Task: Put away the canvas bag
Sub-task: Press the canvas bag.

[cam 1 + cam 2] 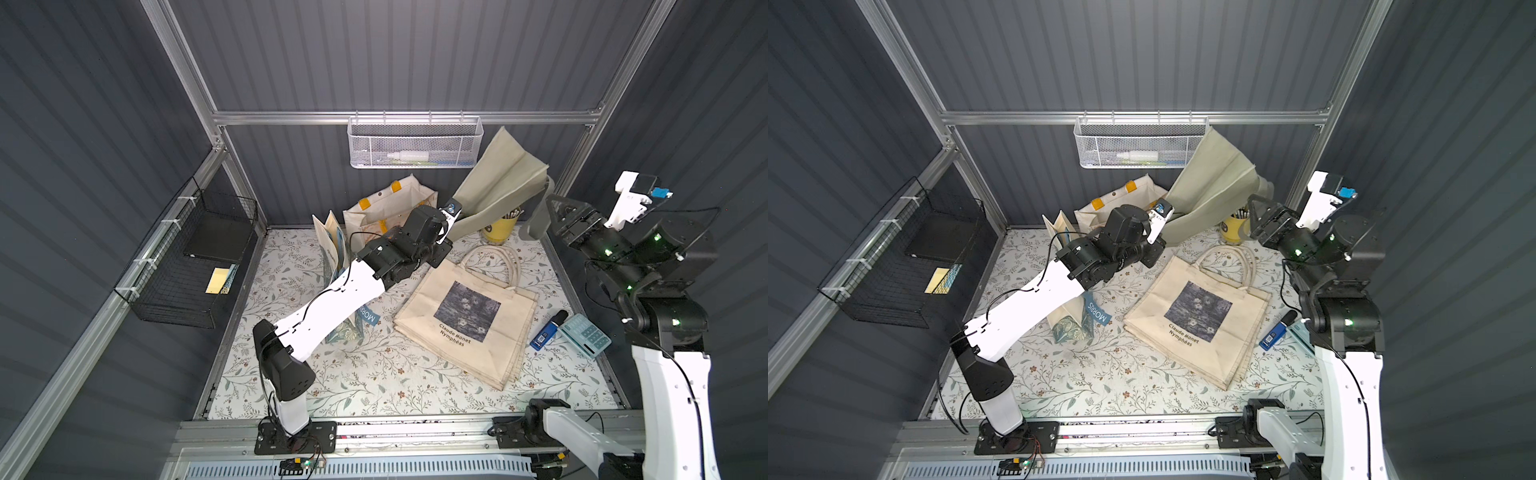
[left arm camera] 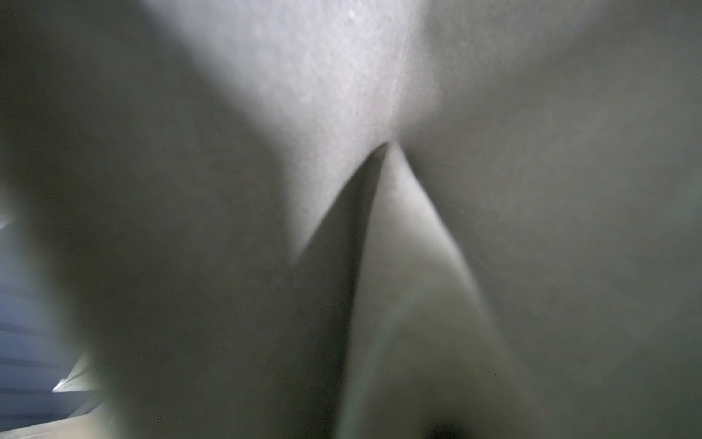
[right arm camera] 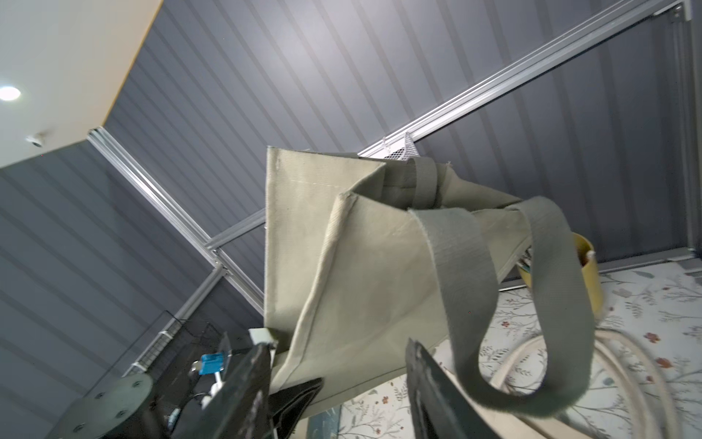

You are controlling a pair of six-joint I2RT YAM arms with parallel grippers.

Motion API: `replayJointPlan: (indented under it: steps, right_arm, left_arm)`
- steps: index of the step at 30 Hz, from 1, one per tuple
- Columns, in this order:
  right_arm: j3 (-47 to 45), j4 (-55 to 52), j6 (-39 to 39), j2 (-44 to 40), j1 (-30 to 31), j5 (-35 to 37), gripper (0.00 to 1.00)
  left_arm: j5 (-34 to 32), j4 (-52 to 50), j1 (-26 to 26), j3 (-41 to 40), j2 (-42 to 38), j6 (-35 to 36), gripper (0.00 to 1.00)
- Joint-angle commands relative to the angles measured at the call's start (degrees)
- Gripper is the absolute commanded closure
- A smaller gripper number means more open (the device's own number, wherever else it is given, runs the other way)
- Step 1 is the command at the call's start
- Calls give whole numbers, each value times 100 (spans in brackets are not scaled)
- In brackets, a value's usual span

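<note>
**A:** Where do we have the olive canvas bag (image 1: 498, 178)?

**B:** In the air, just below one end of the white mesh basket (image 1: 365, 141). Our left claw (image 1: 455, 218) is clamped on a bottom corner of it, and the left wrist view shows little but cloth. Our right claw (image 3: 337, 346) stands wide and holds nothing. The grey strap (image 3: 459, 273) droops just beside one jaw.

**A:** What could go wrong for us?

**B:** We pinch one corner only, so the cloth may slide out under its own weight. The loose strap may hook our right claw. It may also sweep the yellow cup (image 1: 498, 230) below the basket and tip it over. If we swing higher, the bag may knock the basket.

**A:** And the containers?

**B:** The mesh basket holds a white bottle (image 1: 409, 156) lying down. The cup holds thin sticks, perhaps pens. The cream tote (image 1: 388, 205) standing below the basket gapes open, but we cannot see inside. The black wire basket (image 1: 178, 299), well apart from the mesh one, holds a dark flat thing and a yellow pad (image 1: 216, 280).
</note>
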Motion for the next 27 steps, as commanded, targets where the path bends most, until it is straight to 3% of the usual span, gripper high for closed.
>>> replayJointPlan:
  steps: [1,3,6,14,20,27]
  right_arm:
    - [-908,618,814,-320,-5,-585,39]
    - [-1641,1457,1303,-486,6,-818,36]
    - [-1989,2127,1573,-495,129,-840,34]
    - [-2530,3540,2141,-586,373,-903,26]
    - [-2469,3286,1972,-680,413,-488,25]
    - [-2806,3775,2226,-820,408,-255,17]
  left_arm:
    - [-306,526,-193,249,-57,-109,100]
    - [-547,749,-456,104,-56,226,100]
    - [-1016,695,-784,272,172,610,100]
    - [-1259,913,-1034,204,351,638,100]
    - [-1463,997,-1170,230,474,782,100]
    - [-2274,1433,-1676,112,720,2134,100]
